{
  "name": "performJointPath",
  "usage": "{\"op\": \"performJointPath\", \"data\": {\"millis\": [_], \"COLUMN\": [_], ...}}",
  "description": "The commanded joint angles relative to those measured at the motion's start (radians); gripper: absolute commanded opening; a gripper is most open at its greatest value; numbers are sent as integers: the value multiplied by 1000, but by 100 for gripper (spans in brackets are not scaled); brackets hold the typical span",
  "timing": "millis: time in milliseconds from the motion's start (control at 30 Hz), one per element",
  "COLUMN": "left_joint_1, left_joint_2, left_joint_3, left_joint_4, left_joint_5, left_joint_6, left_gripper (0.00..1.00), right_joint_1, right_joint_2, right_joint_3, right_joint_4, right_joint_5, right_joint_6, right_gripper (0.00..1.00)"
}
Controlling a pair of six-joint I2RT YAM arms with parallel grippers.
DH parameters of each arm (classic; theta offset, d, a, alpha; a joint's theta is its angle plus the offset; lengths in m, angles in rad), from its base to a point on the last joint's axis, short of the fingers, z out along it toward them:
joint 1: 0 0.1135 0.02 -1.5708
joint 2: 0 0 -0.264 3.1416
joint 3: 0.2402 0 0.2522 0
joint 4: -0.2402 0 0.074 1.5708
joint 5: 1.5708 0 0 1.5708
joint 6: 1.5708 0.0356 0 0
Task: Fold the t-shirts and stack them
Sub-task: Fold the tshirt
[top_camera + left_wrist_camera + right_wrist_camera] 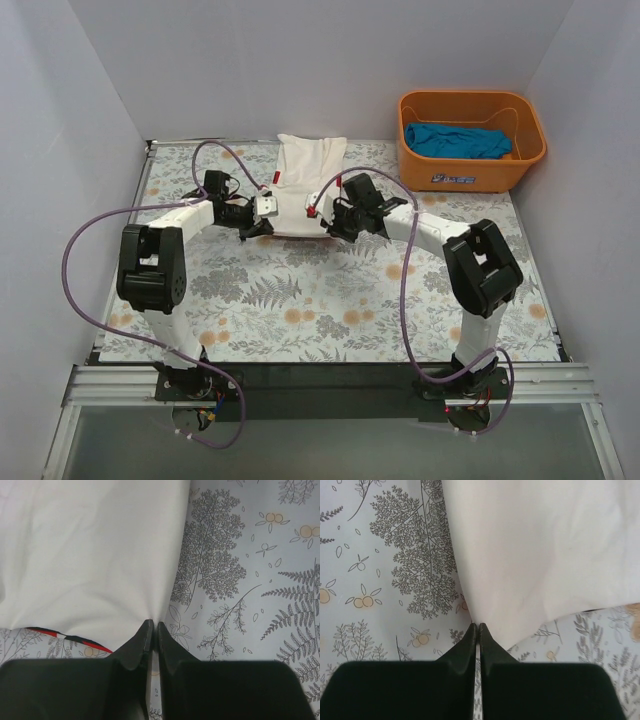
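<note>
A white t-shirt (308,170) lies partly folded on the floral table, back centre. My left gripper (262,226) is shut on its near left corner; in the left wrist view the fingers (142,642) pinch the cloth (90,555), and a strip of red trim (75,639) shows under the hem. My right gripper (326,224) is shut on the near right corner, its tips (478,626) pinching the white cloth (535,550). A teal-blue t-shirt (458,140) lies crumpled in the orange basket (470,178).
The orange basket stands at the back right of the floral tablecloth (320,300). White walls close in the left, back and right sides. Purple cables (80,250) loop off both arms.
</note>
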Motion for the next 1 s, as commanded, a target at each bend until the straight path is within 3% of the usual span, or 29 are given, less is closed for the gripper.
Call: {"op": "performJointPath", "data": {"millis": [0, 300, 433, 633, 767, 967], "left_joint_1": [9, 2, -8, -35, -37, -26], "left_joint_2": [-94, -200, -263, -482, -556, -499], "left_joint_3": [33, 80, 91, -19, -12, 86], "left_joint_4": [-41, -150, -357, -682, -871, -862], "left_joint_5": [30, 52, 61, 62, 113, 138], "left_joint_6": [-63, -118, 7, 171, 250, 141], "left_gripper": [0, 0, 0, 0, 0, 0], "right_joint_1": [-28, -46, -46, -19, 36, 61], "right_joint_2": [-103, -218, -287, -469, -548, -533], "right_joint_3": [74, 94, 66, 1, -1, 25], "right_joint_4": [-85, -211, -315, -486, -581, -595], "right_joint_5": [-44, -134, -168, -261, -324, -323], "right_joint_6": [-15, -33, -36, -56, 22, 65], "right_gripper": [1, 1, 1, 1, 1, 1]}}
